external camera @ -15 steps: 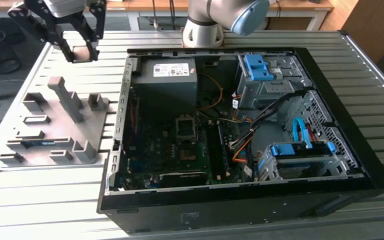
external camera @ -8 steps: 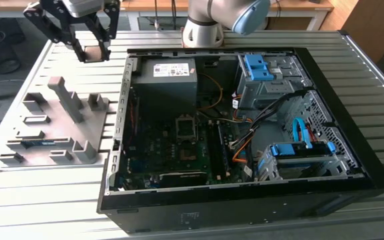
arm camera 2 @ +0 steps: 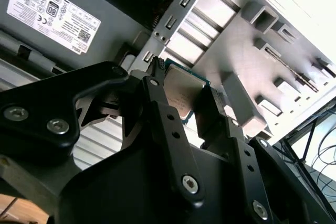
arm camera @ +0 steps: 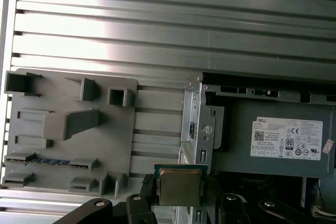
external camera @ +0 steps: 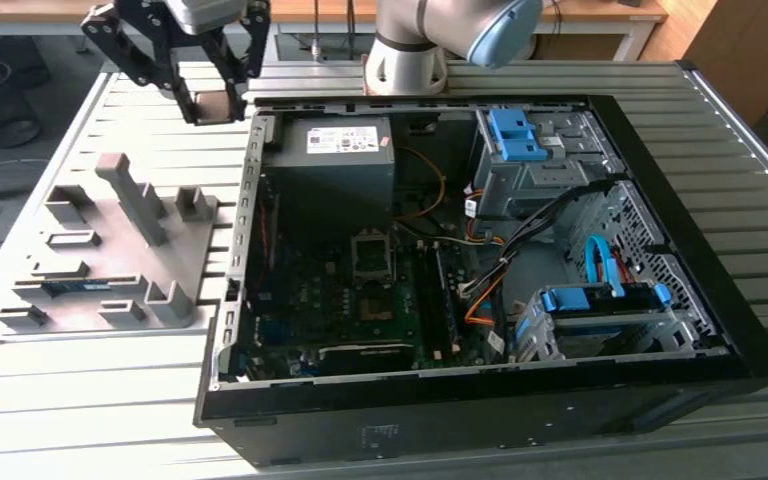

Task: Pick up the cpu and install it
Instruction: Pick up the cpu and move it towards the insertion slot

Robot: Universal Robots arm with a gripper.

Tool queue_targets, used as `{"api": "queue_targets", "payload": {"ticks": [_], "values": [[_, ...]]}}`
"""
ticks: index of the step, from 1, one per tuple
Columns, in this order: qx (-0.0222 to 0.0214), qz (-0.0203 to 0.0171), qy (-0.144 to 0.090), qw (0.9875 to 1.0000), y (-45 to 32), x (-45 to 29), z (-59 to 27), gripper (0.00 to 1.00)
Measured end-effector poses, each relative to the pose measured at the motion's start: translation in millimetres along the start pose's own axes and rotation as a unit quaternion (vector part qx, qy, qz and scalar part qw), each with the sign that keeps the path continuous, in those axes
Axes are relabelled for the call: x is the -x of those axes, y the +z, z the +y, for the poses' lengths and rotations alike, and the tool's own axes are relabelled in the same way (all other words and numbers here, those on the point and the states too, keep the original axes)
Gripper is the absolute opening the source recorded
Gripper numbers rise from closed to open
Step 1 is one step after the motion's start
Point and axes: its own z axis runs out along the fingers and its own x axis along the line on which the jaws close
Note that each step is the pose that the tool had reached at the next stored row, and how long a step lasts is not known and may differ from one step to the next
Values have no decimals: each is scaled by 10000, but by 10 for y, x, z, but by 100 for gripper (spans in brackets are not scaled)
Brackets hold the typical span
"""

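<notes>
My gripper (external camera: 212, 92) hangs above the slatted table, just off the open computer case's back corner at the exterior view's left, and is shut on the cpu (external camera: 213, 106). In both wrist views the cpu (arm camera: 179, 186) (arm camera 2: 181, 88) is a small square chip with a dull metal top and a green rim, pinched flat between two black fingers (arm camera: 148, 188). The dark cpu socket (external camera: 372, 252) with its metal frame lies on the motherboard inside the case, below the grey power supply (external camera: 337, 150).
The open black case (external camera: 704, 250) holds drive cages, blue clips and cable bundles. A grey parts fixture (external camera: 117, 250) (arm camera: 68, 124) beside it carries a blue memory stick (arm camera: 50, 161). The arm's base (external camera: 404, 60) stands behind the case.
</notes>
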Motion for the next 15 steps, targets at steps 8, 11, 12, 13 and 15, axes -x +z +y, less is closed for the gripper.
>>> {"api": "queue_targets", "payload": {"ticks": [8,11,12,13,15], "values": [[0,0,0,10000,7,204,-14,47],[0,0,0,10000,9,275,-18,47],[0,0,0,10000,10,301,-20,47],[0,0,0,10000,11,324,-21,47],[0,0,0,10000,12,368,-24,47]]}}
